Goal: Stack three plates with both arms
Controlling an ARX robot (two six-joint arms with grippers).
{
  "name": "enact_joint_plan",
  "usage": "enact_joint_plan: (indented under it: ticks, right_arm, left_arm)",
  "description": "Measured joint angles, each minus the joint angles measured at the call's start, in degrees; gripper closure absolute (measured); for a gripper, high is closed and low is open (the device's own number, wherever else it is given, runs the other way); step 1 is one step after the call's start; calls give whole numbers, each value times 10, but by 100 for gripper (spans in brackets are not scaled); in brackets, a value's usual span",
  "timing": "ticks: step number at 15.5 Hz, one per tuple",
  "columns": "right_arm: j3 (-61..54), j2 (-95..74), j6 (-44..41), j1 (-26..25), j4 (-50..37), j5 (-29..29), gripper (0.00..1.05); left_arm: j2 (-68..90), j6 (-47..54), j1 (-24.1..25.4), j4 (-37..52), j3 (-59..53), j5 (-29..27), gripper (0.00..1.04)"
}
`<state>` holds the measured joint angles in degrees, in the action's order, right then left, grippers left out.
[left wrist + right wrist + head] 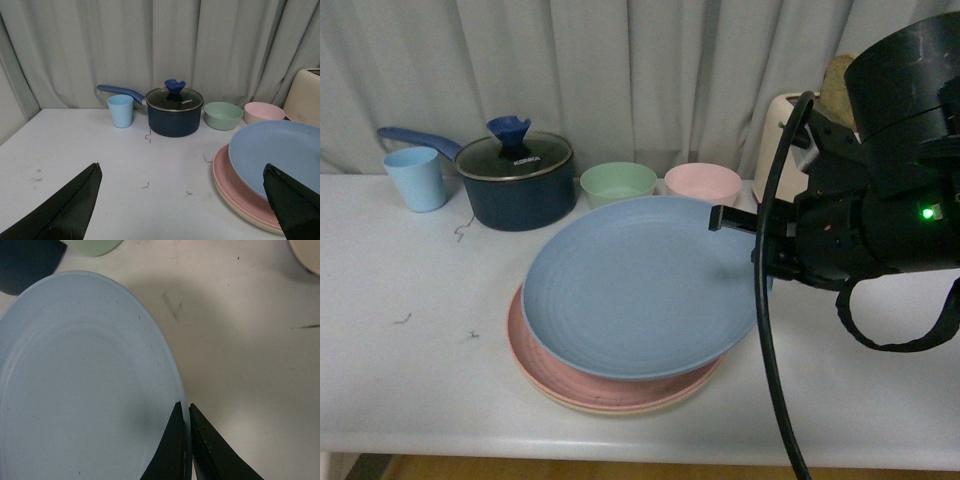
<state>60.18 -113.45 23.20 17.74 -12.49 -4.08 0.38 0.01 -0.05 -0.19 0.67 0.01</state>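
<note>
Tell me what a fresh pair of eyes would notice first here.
First, the large round light blue speckled plate mid-table. It sits off-centre over the matching pink plate, with its right rim pinched between the right gripper's fingers. Next, the dark blue lidded saucepan at the back left, beside a light blue cup.
</note>
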Motion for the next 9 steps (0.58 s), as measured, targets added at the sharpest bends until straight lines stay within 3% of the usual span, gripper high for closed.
enact_joint_plan:
  ticks: [6,7,9]
  right_arm:
    - [23,-47,32,22,1,20,100]
    - [23,-50,43,25,0,24,78]
    - [18,-47,53,23,-5,26,57]
  left_arm:
    - [0,0,0,0,0,0,7]
    - [0,0,0,0,0,0,7]
    - [0,0,0,0,0,0,7]
